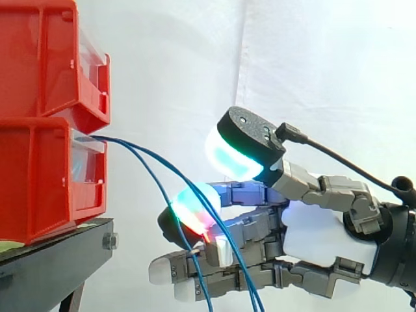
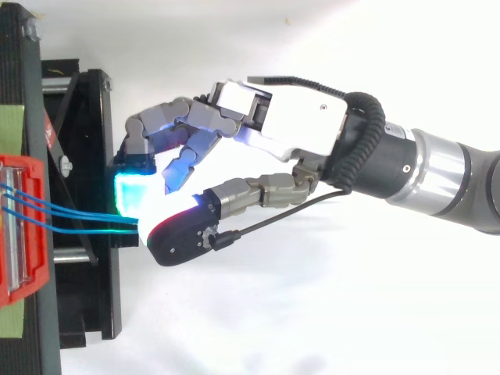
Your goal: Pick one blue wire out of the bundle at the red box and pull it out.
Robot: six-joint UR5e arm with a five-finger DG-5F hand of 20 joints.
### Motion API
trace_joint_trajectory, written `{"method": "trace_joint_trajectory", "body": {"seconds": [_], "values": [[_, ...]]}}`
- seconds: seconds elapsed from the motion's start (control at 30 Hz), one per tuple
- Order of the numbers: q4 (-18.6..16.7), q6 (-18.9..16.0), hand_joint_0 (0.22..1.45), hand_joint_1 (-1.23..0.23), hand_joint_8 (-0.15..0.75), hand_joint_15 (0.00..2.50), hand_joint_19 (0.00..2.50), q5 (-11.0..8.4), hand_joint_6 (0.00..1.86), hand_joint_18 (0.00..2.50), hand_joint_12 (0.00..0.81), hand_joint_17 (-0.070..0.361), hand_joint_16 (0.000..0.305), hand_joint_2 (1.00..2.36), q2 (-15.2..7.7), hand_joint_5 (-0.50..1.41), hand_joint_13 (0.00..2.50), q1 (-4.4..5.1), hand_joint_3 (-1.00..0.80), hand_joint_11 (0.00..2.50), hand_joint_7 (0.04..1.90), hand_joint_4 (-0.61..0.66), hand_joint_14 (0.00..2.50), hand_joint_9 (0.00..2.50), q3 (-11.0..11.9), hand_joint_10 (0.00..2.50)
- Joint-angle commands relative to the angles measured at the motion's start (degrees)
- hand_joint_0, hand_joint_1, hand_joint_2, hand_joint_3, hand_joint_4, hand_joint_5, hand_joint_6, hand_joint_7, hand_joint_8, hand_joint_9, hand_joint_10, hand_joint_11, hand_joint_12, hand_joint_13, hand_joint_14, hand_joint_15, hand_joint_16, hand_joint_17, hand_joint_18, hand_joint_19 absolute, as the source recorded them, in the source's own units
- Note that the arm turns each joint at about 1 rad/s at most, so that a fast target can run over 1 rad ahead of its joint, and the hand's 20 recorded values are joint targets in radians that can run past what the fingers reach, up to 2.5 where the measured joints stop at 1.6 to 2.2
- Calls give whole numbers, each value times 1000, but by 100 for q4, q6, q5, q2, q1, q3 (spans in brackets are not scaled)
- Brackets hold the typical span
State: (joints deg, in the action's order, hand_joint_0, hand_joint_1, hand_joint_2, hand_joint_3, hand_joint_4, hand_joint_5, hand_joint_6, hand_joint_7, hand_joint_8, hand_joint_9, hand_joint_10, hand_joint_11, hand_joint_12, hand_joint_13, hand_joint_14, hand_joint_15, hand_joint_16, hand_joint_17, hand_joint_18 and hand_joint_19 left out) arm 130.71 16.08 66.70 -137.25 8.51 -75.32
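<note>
Two red bins are stacked at the left on a black stand; the lower red bin (image 1: 39, 182) (image 2: 35, 266) has thin blue wires (image 1: 153, 162) (image 2: 78, 215) leaving its front top edge. They arc down and right, cross my hand (image 1: 325, 234) (image 2: 297, 125) and run off the bottom of the side view. My hand reaches toward the bin with relaxed, spread fingers. One fingertip (image 1: 192, 208) glows red and green where a wire lies against it. The thumb's cyan pad (image 1: 231, 156) hovers above the wires with a gap. Nothing is pinched.
The upper red bin (image 1: 39, 58) overhangs the spot where the wires come out. The black stand (image 1: 58, 260) (image 2: 86, 117) juts out below the bins, to the left of my lower fingers. A white curtain hangs behind.
</note>
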Motion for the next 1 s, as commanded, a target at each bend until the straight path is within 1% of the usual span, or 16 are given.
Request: {"method": "trace_joint_trajectory", "body": {"seconds": [0.0, 0.13, 0.37, 0.63, 0.67, 0.73, 0.77, 0.97], "values": [[-46, 79, 478, -607, 273, 361, 350, -52, 709, 465, 393, 138, 61, 1001, -4, -105, 581, 28, -500, 783, 1248, 216, 14, 1061, 0, 26], [-46, 141, 481, -635, 271, 360, 351, -104, 713, 459, 388, 137, 61, 1000, -13, -108, 575, 54, -500, 791, 1233, 201, 14, 1045, 0, 26], [-46, 194, 482, -654, 268, 361, 353, -113, 689, 440, 387, 137, 61, 1000, -13, -110, 561, 81, -500, 773, 1210, 219, 14, 1010, 0, 24], [-46, 255, 483, -656, 267, 356, 347, -122, 636, 432, 385, 136, 61, 1000, -13, -99, 548, 98, -500, 757, 1257, 241, 14, 990, 0, 26], [-46, 255, 483, -658, 262, 355, 347, -122, 614, 429, 384, 136, 61, 1000, -13, -95, 545, 98, -500, 745, 1299, 245, 14, 987, -9, 26], [-46, 255, 483, -658, 266, 351, 352, -113, 608, 428, 384, 136, 60, 1000, -13, -93, 541, 98, -500, 746, 1292, 246, 14, 985, -9, 26], [-46, 255, 483, -660, 261, 347, 347, -122, 595, 426, 385, 136, 60, 1000, -13, -92, 540, 107, -500, 735, 1324, 242, 14, 981, 0, 26], [-46, 325, 489, -675, 262, 351, 347, -131, 579, 418, 380, 135, 60, 1000, -21, -89, 530, 134, -493, 725, 1342, 238, 14, 969, -17, 25]]}}
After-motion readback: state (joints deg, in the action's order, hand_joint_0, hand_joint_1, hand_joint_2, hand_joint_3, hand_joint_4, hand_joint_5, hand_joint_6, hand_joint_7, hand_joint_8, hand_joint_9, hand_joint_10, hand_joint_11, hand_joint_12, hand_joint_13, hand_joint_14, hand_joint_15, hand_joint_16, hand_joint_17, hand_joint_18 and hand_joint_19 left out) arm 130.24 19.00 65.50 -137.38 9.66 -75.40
